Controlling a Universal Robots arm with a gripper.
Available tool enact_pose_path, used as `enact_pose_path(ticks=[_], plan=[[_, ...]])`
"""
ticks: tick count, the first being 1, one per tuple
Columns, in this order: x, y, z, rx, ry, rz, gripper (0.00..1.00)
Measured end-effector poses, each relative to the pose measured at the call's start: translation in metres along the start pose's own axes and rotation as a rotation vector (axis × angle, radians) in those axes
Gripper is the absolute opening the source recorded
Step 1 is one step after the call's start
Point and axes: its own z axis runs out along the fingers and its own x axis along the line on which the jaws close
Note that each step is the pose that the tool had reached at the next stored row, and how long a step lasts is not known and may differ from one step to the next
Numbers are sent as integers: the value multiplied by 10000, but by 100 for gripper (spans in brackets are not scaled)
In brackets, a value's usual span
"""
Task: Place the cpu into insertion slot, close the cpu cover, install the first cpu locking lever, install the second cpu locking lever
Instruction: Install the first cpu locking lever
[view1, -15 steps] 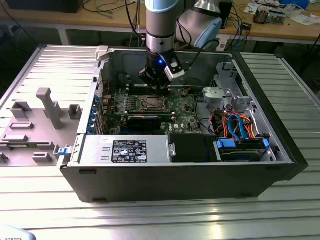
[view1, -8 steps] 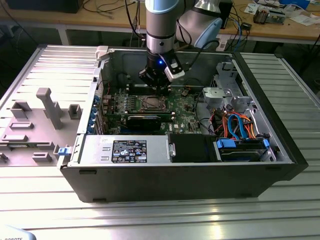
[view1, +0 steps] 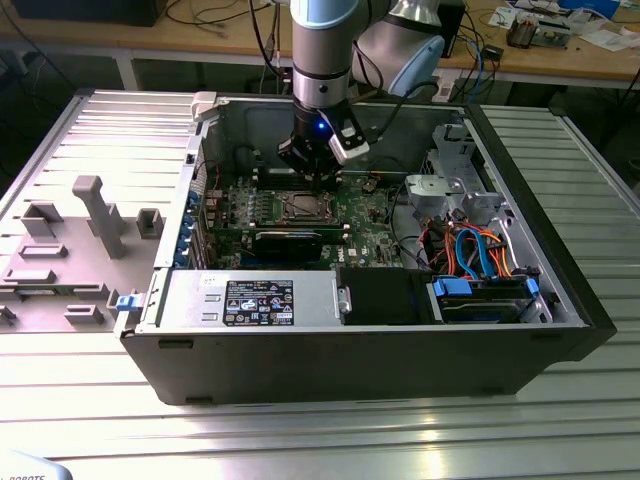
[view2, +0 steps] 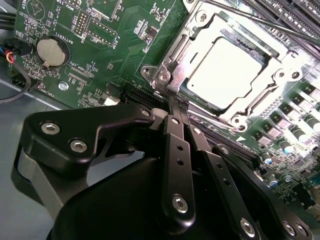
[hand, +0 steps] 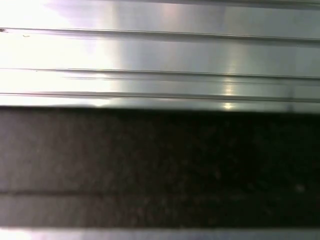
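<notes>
tool (view2: 172, 102) hung with fingers pressed together, tip touching a corner of the insertion slot (view2: 225, 70) by a thin locking lever (view2: 260, 21). cpu (view2: 227, 70) already sat in the slot, cpu cover (view2: 187, 47) down around it. judgement: lever work wants a slow sideways push, tip kept low so the rod can't slip off. hook end of the lever hard to make out; tool body hid the board nearest it.
</notes>
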Motion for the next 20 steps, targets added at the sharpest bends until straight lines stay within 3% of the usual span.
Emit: enact_pose_path(ticks=[12,19,20], plan=[[-1,1,-13,0,-1,0,11],[0,6,24,38,-2,-1,11],[-2,-14,-54,38,-1,-1,11]])
